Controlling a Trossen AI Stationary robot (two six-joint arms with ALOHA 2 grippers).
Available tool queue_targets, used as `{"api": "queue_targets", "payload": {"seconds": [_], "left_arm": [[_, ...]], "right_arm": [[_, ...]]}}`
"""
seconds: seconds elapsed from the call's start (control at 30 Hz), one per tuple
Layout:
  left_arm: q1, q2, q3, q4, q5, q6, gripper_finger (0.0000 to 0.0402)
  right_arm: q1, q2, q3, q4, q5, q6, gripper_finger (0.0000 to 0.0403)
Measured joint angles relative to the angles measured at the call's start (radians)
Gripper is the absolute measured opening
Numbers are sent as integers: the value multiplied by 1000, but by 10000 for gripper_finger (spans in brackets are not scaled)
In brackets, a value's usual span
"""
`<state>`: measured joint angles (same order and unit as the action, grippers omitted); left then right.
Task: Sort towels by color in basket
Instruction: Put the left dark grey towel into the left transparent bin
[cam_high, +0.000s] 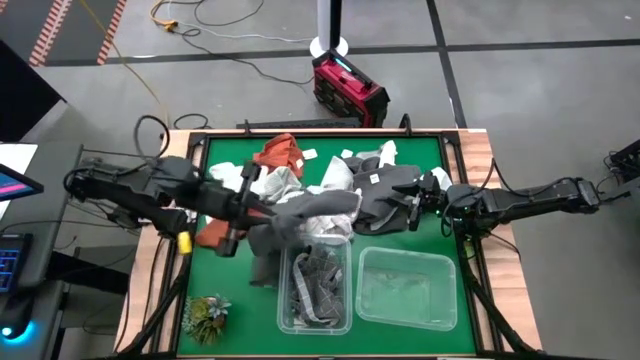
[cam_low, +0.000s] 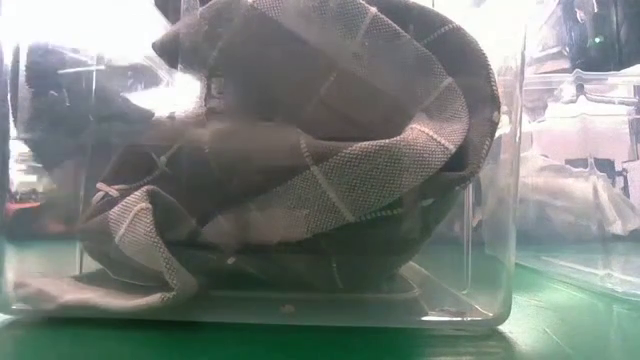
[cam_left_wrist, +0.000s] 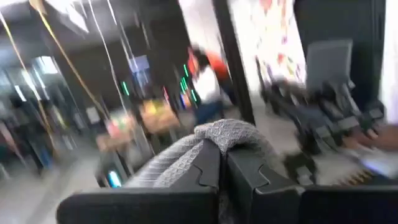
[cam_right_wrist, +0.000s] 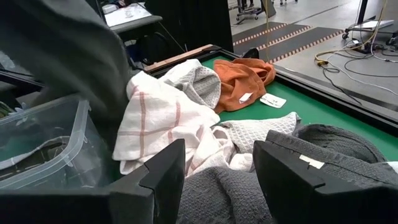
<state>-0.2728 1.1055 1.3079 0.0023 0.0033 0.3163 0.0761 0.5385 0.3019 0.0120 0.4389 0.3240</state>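
Observation:
My left gripper (cam_high: 262, 212) is raised above the green table (cam_high: 225, 160) and shut on a grey towel (cam_high: 315, 212), which hangs over the left clear bin (cam_high: 315, 290). A grey checked towel (cam_low: 300, 150) lies inside that bin. The right bin (cam_high: 405, 290) stands beside it. My right gripper (cam_right_wrist: 217, 168) stands open just over the dark grey towels (cam_right_wrist: 336, 149) at the pile's right. The pile also holds a white red-striped towel (cam_right_wrist: 161, 118), an orange towel (cam_right_wrist: 242, 81) and a light grey one (cam_right_wrist: 261, 134). My left gripper pinches a bunched fold of the grey towel (cam_left_wrist: 227, 132) between its two fingers (cam_left_wrist: 202, 171). The fold bulges out past the fingertips. The fingers point about level, toward the table's right. The towel (cam_high: 265, 262) is lifted off the table and drapes down below the gripper.
A second orange towel (cam_high: 210, 232) lies under my left arm near the table's left edge. A green plant tuft (cam_high: 205, 315) sits at the near left corner. Small white tags (cam_high: 310, 157) lie on the green surface at the back. A red case (cam_high: 348, 90) stands on the floor beyond the table.

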Motion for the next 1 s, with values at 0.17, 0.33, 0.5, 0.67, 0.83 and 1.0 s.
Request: {"api": "queue_targets", "payload": {"seconds": [0.17, 0.33, 0.5, 0.67, 0.83, 1.0], "left_arm": [[-25, 0, 0, 249, 61, 141, 3], [-26, 9, 2, 381, 183, 125, 4], [-31, 68, 1, 630, 205, 130, 4], [-18, 109, 3, 674, 74, 129, 4], [34, 165, 18, 407, -20, -1, 4], [44, 239, 104, 12, -17, -48, 4]], "right_arm": [[0, 0, 0, -2, 0, -1, 219], [0, 0, 0, -4, 0, -3, 219], [0, 1, 0, -2, 0, -3, 219], [0, 12, 0, 0, 0, 1, 219], [0, 23, 0, -1, 0, 1, 219], [0, 26, 0, -1, 0, 1, 219]]}}
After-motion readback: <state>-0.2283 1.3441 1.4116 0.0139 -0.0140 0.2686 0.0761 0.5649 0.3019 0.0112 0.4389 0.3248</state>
